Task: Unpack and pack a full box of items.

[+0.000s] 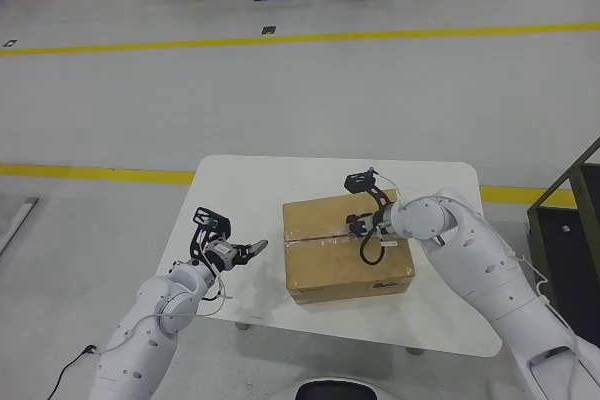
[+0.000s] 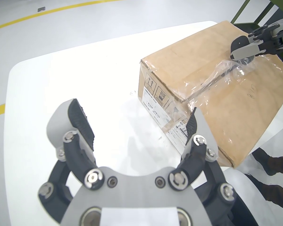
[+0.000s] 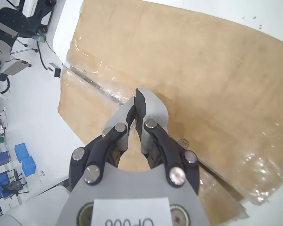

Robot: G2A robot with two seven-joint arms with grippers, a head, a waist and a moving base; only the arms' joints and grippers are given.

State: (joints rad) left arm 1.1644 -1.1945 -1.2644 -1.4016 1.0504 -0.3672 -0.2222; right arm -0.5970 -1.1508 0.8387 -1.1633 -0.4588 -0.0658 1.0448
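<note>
A: Where is the box placed?
B: Closed brown cardboard box (image 1: 348, 250) noted mid white rounded tabletop (image 1: 240, 190); seam covered by clear tape (image 2: 210, 81).
A: End effectors?
B: Right end effector (image 3: 135, 104) seen on box top, tape pinched. Left end effector (image 2: 133, 109) held spread above tabletop, beside the box's end.

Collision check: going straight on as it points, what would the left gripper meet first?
Probably the labelled end of the cardboard box, across a bare stretch of table; depth unclear.
</note>
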